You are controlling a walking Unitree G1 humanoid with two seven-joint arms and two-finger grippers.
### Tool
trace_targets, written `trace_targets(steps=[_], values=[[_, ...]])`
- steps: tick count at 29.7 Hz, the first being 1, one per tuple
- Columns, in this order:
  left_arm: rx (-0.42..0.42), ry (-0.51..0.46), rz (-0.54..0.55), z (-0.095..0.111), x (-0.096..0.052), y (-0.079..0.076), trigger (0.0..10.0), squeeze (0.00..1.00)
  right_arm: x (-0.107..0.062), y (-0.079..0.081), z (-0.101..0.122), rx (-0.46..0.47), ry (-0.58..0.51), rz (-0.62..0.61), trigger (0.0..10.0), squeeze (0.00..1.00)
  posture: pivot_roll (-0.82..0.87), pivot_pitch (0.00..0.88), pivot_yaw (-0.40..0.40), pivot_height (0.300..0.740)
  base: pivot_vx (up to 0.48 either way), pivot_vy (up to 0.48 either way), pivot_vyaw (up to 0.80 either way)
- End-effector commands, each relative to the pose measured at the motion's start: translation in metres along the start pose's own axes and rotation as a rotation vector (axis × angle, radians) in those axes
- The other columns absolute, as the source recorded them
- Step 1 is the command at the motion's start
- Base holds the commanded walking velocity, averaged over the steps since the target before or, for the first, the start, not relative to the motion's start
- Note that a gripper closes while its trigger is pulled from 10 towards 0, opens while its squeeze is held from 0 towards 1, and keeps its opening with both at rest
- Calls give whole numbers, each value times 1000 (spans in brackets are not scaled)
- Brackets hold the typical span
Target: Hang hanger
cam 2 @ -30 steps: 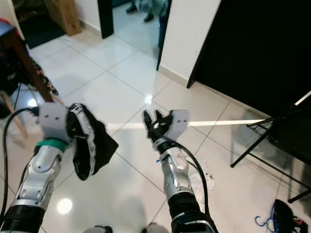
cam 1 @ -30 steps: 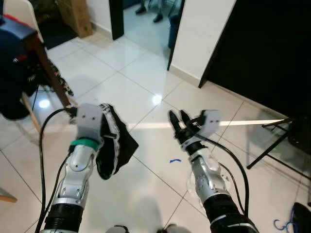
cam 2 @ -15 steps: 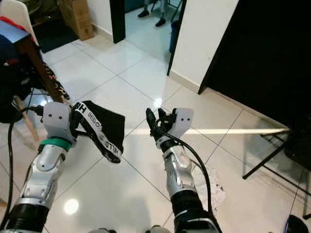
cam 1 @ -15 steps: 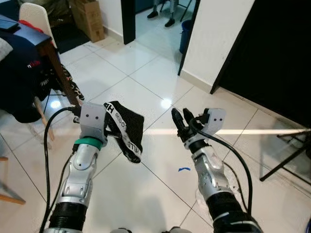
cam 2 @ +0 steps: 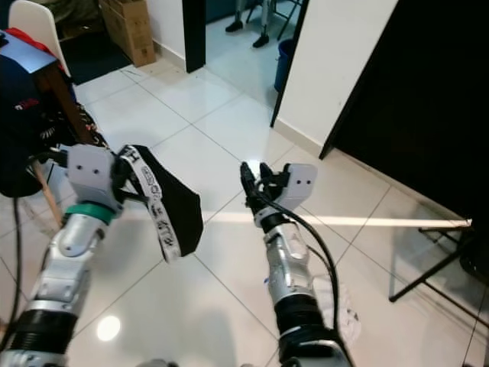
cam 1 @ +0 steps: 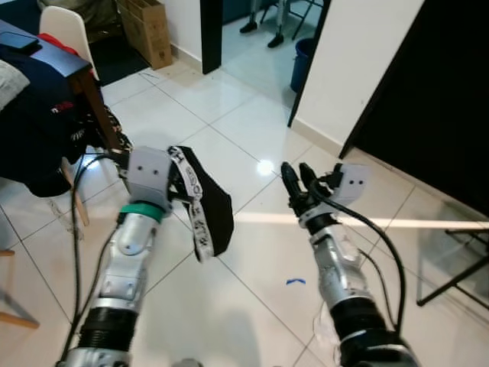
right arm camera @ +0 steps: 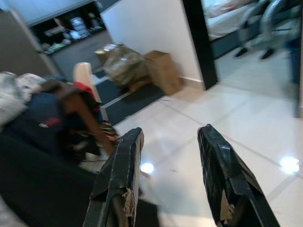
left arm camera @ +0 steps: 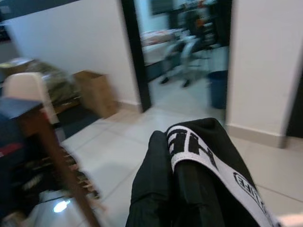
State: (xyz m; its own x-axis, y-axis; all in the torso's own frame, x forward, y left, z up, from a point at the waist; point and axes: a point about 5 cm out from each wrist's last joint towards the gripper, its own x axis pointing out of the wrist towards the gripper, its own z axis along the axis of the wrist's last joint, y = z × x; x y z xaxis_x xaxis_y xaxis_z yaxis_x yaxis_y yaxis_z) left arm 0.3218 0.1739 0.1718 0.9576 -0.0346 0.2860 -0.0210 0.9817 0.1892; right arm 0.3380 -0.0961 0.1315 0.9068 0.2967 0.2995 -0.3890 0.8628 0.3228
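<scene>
A black garment with a white lettered waistband (cam 1: 208, 200) hangs from my left gripper (cam 1: 177, 180), held up in front of me at the left. The cloth is held at that gripper's fingers, which still show in part; in the left wrist view the garment (left arm camera: 199, 179) covers the lower middle. My right gripper (cam 1: 296, 180) is raised at the middle right, open and holding nothing. In the right wrist view its two black fingers (right arm camera: 118, 175) stand well apart. I see no hanger.
A table draped with dark clothes (cam 1: 34, 115) and a white chair (cam 1: 65, 23) stand at the left. A cardboard box (cam 1: 145, 30) and a doorway lie ahead, with a white wall (cam 1: 359, 69) and a black panel (cam 1: 451, 92) to the right. A black metal frame (cam 1: 458, 264) stands on the tiled floor.
The view has shifted as I moved. The garment has swung and unfolded under my left gripper, its waistband now hanging down. The right gripper stays open.
</scene>
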Motion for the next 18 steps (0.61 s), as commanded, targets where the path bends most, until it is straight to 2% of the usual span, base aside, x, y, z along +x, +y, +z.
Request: trace_targets(steps=[1,18], values=[[-16,-10,-25,4,2,-8,10000,0,-6,-12,0,1,8,-41,10000,0,54,54,5,740,281,0,0],[-12,-15,-36,7,2,-9,10000,0,-6,-12,0,4,6,-41,10000,0,57,54,9,740,290,0,0]])
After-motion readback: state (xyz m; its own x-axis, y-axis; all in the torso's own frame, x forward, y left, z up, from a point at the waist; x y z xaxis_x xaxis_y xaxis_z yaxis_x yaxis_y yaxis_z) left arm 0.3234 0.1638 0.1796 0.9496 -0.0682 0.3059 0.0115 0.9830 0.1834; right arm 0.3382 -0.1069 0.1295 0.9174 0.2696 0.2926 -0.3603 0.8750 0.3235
